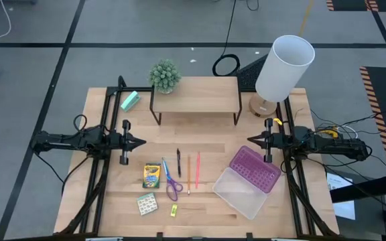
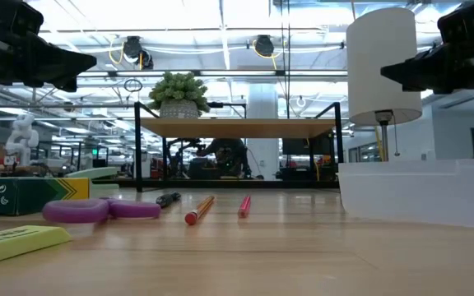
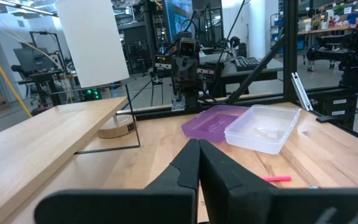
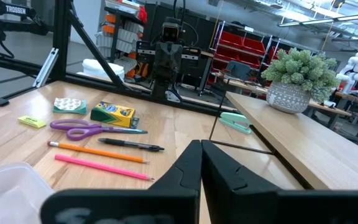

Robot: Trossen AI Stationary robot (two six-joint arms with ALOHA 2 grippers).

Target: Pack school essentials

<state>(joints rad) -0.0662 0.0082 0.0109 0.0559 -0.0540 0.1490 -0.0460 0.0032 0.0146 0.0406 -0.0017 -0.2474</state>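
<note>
Packing not begun: stationery lies near the table's front edge beside the empty clear plastic box (image 1: 242,193), left gripper (image 1: 141,142) and right gripper (image 1: 250,139) pressed together

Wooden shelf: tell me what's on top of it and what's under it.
On the shelf stands a potted plant. Under it, the low view shows bare table; from above the shelf's top hides that spot.

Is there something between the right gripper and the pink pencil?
Nothing visible. Bare table lies between the right gripper and the pink pencil; the clear box sits nearer the table's front edge, off that line.
</note>
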